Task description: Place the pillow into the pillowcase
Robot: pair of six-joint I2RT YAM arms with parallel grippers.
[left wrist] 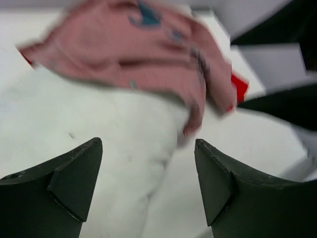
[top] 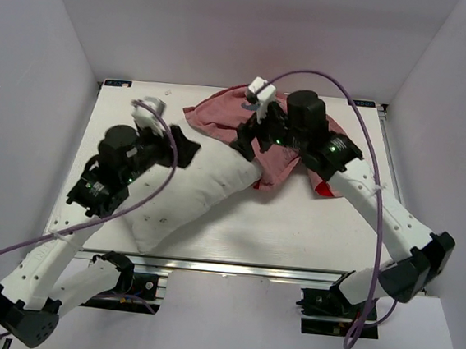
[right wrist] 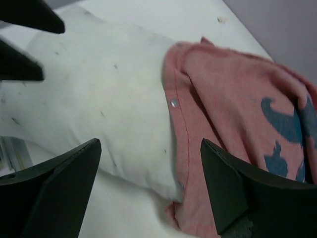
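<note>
**A:** What lies on the flat white table (top: 294, 222)?

**B:** A large, puffy white fabric pillow (top: 183, 198), set on a diagonal. One pointed corner sits near the front left edge. The far end runs up toward the middle of the table.

**A:** And the cover?

**B:** The thin, floppy pillowcase (top: 222, 114) lies crumpled at the far centre, its faded pink side outward. The pillow's far end is inside its mouth. From the right wrist camera, the hemmed pink edge wraps over the white pillow (right wrist: 99, 99), and a small metal snap stud (right wrist: 174, 103) sits on that hem. Dark blue printed shapes show on the pillowcase (right wrist: 237, 89) farther right. A strip of bright red fabric (top: 322, 188) peeks out beside the right arm.

**A:** How does the left gripper stand?

**B:** The left gripper (top: 183, 148) hovers over the pillow's upper left side. Its two dark fingers are spread wide with nothing between them. Through its own camera the left gripper (left wrist: 147, 145) frames white pillow (left wrist: 74, 114) below and blurred pink pillowcase (left wrist: 138, 54) beyond.

**A:** And the right one?

**B:** The right gripper (top: 249, 140) hangs over the place where cover meets cushion, jaws likewise parted and holding nothing. Seen from the wrist, the right gripper (right wrist: 149, 145) straddles the hem, pillow on one side and cloth on the other. I cannot tell whether either fingertip touches the fabric.

**A:** Anything else?

**B:** Purple cables (top: 333, 78) loop above both arms.
</note>
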